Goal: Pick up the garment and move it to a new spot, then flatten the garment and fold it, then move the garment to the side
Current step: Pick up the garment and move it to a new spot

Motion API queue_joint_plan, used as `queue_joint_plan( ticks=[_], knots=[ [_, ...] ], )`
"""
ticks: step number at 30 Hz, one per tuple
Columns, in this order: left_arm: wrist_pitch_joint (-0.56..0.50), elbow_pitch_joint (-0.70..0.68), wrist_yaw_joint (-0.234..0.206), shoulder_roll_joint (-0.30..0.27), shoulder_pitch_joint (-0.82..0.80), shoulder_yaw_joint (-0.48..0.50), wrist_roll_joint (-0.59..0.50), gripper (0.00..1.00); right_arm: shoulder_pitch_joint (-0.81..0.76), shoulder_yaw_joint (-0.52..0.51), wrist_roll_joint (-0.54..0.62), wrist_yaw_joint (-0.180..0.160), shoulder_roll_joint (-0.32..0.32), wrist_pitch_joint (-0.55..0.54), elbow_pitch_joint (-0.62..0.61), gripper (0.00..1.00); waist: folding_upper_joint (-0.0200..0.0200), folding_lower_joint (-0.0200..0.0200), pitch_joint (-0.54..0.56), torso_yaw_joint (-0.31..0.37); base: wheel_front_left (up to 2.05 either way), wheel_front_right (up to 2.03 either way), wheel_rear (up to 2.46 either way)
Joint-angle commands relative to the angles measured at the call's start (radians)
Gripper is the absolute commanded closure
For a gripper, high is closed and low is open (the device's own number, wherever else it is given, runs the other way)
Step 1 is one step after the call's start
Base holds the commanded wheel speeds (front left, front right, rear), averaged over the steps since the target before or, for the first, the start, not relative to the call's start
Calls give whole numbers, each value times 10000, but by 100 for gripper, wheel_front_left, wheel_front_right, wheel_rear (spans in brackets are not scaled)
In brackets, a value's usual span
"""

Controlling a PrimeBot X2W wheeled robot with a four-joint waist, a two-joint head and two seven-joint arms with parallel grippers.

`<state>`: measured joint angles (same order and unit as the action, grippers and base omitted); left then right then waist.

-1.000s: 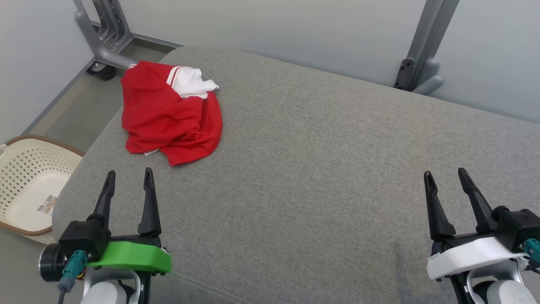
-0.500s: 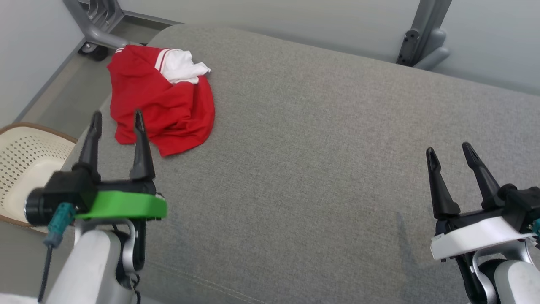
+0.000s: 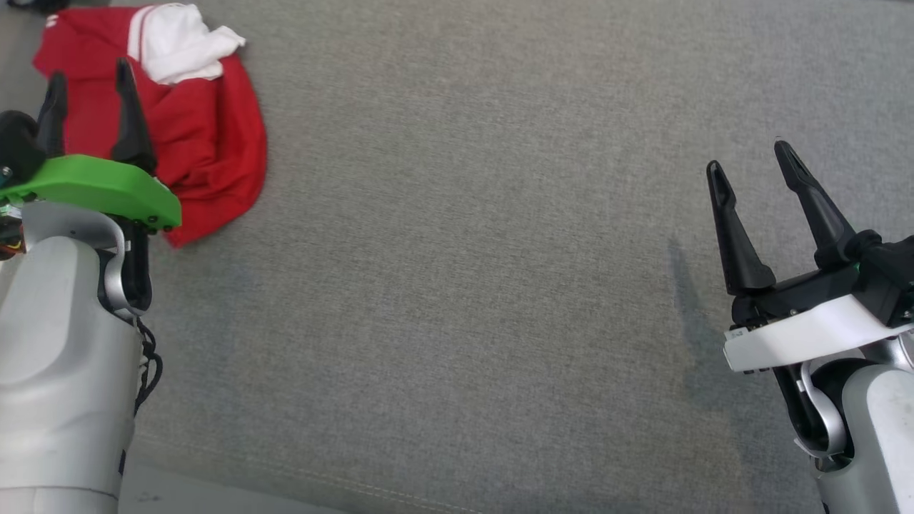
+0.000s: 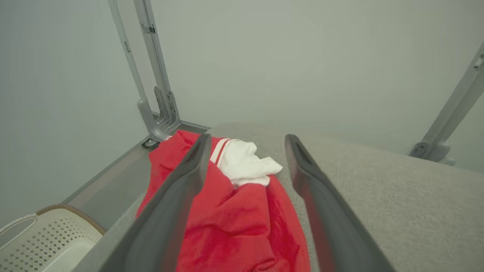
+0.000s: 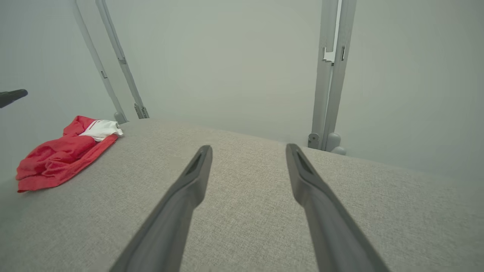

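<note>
Red garment (image 3: 214,150), crumpled, with a white part (image 3: 178,43) on top: lies at the far left corner of the grey upholstered cushion (image 3: 457,271), close to its left edge.
Left gripper (image 3: 89,71): jaws spread, empty, poised above the garment's near left part.
Right gripper (image 3: 748,157): jaws spread, empty, well apart at the right.
Perforated basket (image 4: 49,234): on the floor beside the cushion's left edge.
Risks, as judged: a shallow pinch may catch a single layer, so the heap trails or slips free; a pull leftward may drag it off the edge.
</note>
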<state>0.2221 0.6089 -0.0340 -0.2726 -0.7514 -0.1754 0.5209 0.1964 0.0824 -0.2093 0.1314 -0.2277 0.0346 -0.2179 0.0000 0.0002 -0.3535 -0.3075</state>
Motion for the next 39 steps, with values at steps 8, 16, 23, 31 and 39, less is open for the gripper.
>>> queue_joint_plan(
  ticks=[8,16,23,31,39],
  knots=[
    [41,3883,1018,-64,-1460,119,539,0,546,127,-81,-14,-121,268,180,0,0,-2,-1995,1586,0,0,0],
    [-225,6036,1399,41,-1799,148,868,33,740,149,-125,-14,-185,373,273,0,0,-2,-2202,1753,0,0,0],
    [365,6051,1277,-347,-1893,453,937,100,643,37,-140,-14,-76,509,488,0,0,-2,-1705,1659,0,0,0],
    [424,3234,677,-834,-809,1423,121,100,395,-75,-159,-14,159,785,805,0,0,-2,-651,1677,0,0,0],
    [427,-421,73,-608,1694,2498,-1100,100,-66,-290,-128,-14,443,1080,1198,0,0,-2,653,1945,0,0,0]
  ],
)
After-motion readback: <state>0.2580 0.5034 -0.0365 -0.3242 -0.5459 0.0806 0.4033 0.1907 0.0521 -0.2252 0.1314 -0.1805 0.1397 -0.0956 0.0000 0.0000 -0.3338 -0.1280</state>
